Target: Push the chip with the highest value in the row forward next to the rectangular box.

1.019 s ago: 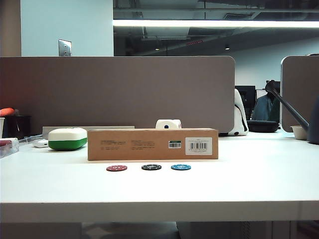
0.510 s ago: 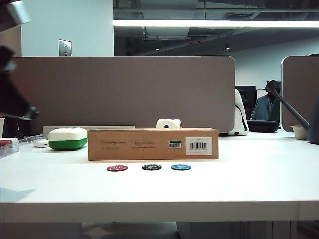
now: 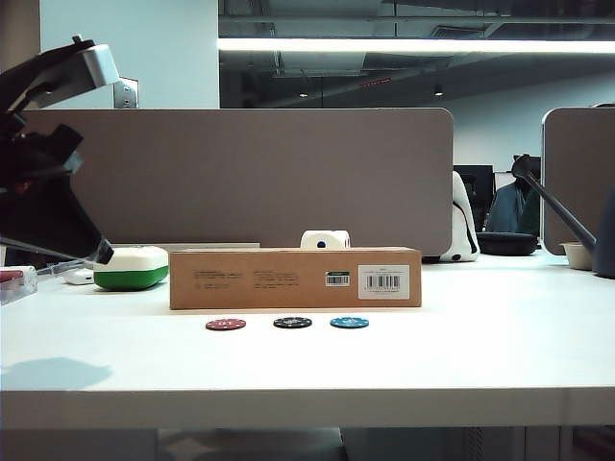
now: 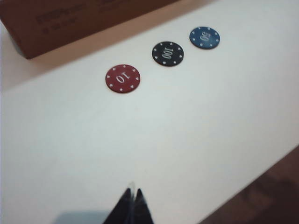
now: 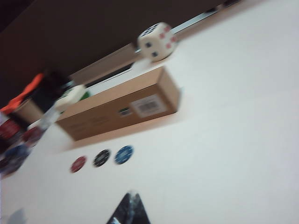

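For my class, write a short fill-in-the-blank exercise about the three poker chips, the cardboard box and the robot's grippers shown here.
1. The black round poker chip is marked ____.
2. It lies between the red chip and the ____ chip.
3. All three chips lie in front of the long brown cardboard ____.
4. The left gripper and the right gripper both have their jaws ____.

Missing words: 100; blue; box; shut

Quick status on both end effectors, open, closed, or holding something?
Left end effector: closed, empty, above the table short of the chips.
Right end effector: appears closed, empty, above the table.
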Controlling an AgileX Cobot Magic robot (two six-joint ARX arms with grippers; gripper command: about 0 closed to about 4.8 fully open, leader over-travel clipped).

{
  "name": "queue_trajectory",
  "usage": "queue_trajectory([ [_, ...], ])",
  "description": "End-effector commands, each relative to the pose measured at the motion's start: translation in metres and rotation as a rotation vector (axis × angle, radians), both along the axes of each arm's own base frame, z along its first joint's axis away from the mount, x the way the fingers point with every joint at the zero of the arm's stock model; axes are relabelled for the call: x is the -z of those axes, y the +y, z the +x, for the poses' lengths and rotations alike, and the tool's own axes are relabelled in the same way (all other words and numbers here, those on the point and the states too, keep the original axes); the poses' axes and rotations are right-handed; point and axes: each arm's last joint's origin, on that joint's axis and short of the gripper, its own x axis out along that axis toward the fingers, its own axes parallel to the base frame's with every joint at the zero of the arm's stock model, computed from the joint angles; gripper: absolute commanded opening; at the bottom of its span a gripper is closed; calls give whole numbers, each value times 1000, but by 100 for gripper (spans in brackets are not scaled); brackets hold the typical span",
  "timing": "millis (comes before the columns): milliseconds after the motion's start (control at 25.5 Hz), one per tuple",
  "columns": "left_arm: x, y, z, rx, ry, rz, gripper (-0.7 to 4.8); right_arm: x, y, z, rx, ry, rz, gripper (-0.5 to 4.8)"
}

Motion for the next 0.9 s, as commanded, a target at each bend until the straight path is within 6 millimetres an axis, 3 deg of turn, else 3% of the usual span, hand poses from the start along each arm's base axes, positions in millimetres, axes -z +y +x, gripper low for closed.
queue_trajectory([
  [39, -9, -2, 3, 2, -67, -44, -5, 1, 3, -1, -130, -1, 13, -4],
  [274, -15, -5, 7, 2, -110, -72, -5, -6, 4, -2, -124, 59, 200, -6],
  [510, -7, -15, 6, 50, -66, -46, -5, -25, 3, -4, -98, -20, 201, -6],
  [706, -7, -17, 4, 67, -69, -48, -5, -28, 3, -3, -89, 69, 235, -6],
  [902, -7, -17, 4, 67, -68, -48, -5, -46, 4, 0, -82, 64, 200, -6],
])
